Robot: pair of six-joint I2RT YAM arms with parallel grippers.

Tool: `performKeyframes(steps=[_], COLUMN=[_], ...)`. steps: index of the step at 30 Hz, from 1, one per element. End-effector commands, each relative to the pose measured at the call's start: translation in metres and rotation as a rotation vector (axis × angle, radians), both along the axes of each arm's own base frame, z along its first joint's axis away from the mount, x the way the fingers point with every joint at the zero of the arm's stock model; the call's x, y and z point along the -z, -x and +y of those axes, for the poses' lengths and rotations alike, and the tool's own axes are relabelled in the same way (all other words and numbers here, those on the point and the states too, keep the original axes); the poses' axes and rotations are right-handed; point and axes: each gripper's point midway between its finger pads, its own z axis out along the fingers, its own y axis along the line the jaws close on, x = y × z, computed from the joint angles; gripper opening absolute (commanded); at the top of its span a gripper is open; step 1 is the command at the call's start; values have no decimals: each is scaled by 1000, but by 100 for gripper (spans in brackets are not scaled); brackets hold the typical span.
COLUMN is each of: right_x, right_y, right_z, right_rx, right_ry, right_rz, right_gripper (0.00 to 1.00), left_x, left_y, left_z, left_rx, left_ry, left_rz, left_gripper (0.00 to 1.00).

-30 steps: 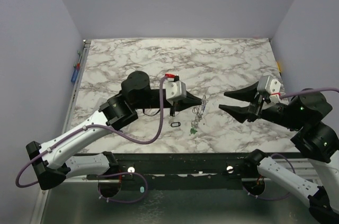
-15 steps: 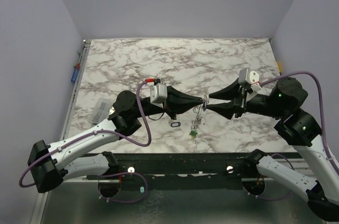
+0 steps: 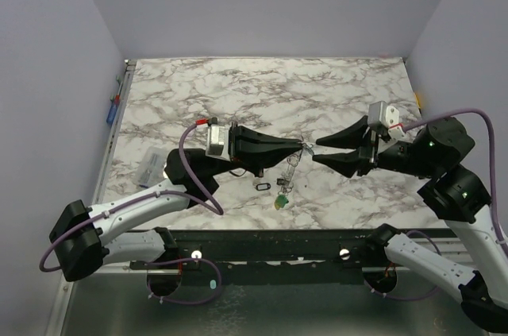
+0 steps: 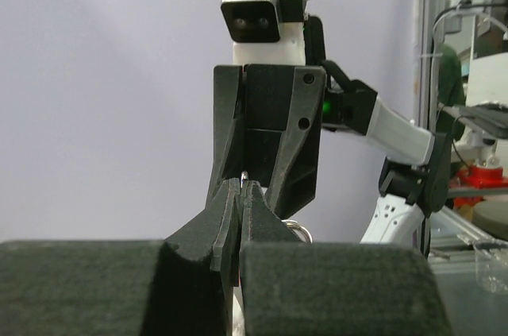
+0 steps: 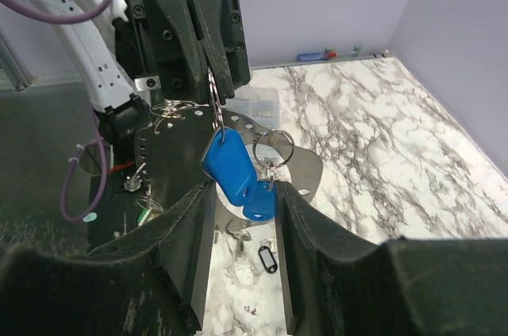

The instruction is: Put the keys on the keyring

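My left gripper (image 3: 302, 145) is shut on the keyring (image 3: 294, 164), a thin silvery wire loop, and holds it above the table. The keys (image 3: 282, 193) dangle from it, with a green and yellow tag lowest. In the left wrist view the jaws (image 4: 240, 185) pinch the wire, and a small ring (image 4: 295, 230) shows behind them. My right gripper (image 3: 315, 152) is open, facing the left gripper tip to tip. In the right wrist view two blue key tags (image 5: 230, 165) and a split ring (image 5: 274, 148) hang from the wire (image 5: 213, 102) between my open fingers (image 5: 190, 233).
A small black oval ring (image 3: 263, 186) lies on the marble table (image 3: 238, 90) under the hanging keys; it also shows in the right wrist view (image 5: 268, 259). A clear plastic bag (image 3: 148, 165) lies at the left. Blue and red items (image 3: 113, 110) sit along the left edge.
The left gripper has lifted the keyring, so the keys hang higher. The right gripper has moved slightly to the left and stays open.
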Motion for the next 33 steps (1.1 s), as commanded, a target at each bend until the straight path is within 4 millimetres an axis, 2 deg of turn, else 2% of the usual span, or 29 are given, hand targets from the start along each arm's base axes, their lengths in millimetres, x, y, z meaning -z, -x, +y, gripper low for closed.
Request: performKeyframes(steps=[1,5,8,15,24,33], right_x=[-18,-17,-13,-17,-18,-8], right_y=[10,13,14,17,-2,-14], right_z=[2,9,11,-1,-10,-4], right_rx=[-52,-99,-114,-60,58,70], right_ry=[-27,-46,-49,-20,12,34], right_rz=[-26,2,22,-16,-42,-10], right_gripper=[43,43,43,43,41,38], left_x=[-28,-30,-25,-17,-16,-15], left_y=[11,9,6,7,12,16], left_z=[21,37,36,33,30,29], left_rx=[41,49,77,92,127,143], left_ry=[190,343,373,348,319,311], left_rz=[-36,-9,8,10,4,-7], left_gripper=[0,0,0,0,0,0])
